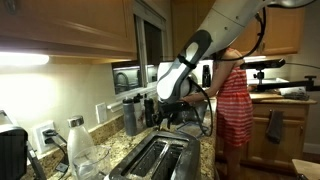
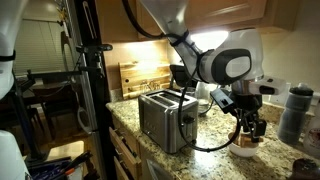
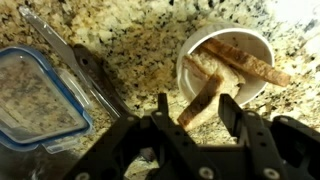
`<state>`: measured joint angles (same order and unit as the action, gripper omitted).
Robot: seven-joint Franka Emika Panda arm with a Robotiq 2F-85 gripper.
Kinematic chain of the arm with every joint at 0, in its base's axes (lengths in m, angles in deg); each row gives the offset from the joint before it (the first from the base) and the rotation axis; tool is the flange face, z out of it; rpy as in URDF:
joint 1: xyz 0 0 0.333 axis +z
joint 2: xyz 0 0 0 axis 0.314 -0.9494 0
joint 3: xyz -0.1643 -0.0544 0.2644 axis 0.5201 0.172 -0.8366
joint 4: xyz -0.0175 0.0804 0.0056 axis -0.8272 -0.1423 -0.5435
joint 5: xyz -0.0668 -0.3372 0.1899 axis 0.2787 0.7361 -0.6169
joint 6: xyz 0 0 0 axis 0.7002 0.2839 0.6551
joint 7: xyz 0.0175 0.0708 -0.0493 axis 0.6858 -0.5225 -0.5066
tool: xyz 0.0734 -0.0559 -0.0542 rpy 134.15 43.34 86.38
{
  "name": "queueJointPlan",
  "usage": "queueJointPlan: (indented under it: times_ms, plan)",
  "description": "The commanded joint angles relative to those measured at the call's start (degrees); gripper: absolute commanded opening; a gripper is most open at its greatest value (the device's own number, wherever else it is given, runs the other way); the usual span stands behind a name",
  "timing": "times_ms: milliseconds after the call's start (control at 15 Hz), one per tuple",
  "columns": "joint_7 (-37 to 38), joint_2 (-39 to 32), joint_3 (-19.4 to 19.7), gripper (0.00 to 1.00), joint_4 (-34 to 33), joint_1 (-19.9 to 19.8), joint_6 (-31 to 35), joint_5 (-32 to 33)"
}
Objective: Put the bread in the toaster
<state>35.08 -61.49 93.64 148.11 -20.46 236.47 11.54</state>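
Observation:
In the wrist view a white bowl (image 3: 232,33) on the speckled granite counter holds several bread slices. One slice of bread (image 3: 200,98), pale tan with a brown crust, leans out over the bowl's near rim. It stands slantwise between the fingers of my gripper (image 3: 196,108), which is half open around it. It touches neither finger. The shiny steel toaster (image 1: 155,155) (image 2: 165,118) stands apart from the bowl, its slots on top. In an exterior view the gripper (image 2: 250,128) hangs just over the bowl (image 2: 243,151).
A clear plastic container (image 3: 35,95) with a blue rim lies beside the bowl. A black appliance (image 1: 10,150) and a clear bottle (image 1: 78,142) stand near the toaster. A person in red stripes (image 1: 235,100) stands behind the arm. A tall tumbler (image 2: 295,112) is close to the bowl.

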Motion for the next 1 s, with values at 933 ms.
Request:
queueJointPlan:
  times_ms: [933]
  plan:
    - [2.6,-4.4,2.3,1.0,-4.8,1.5,0.0,0.3]
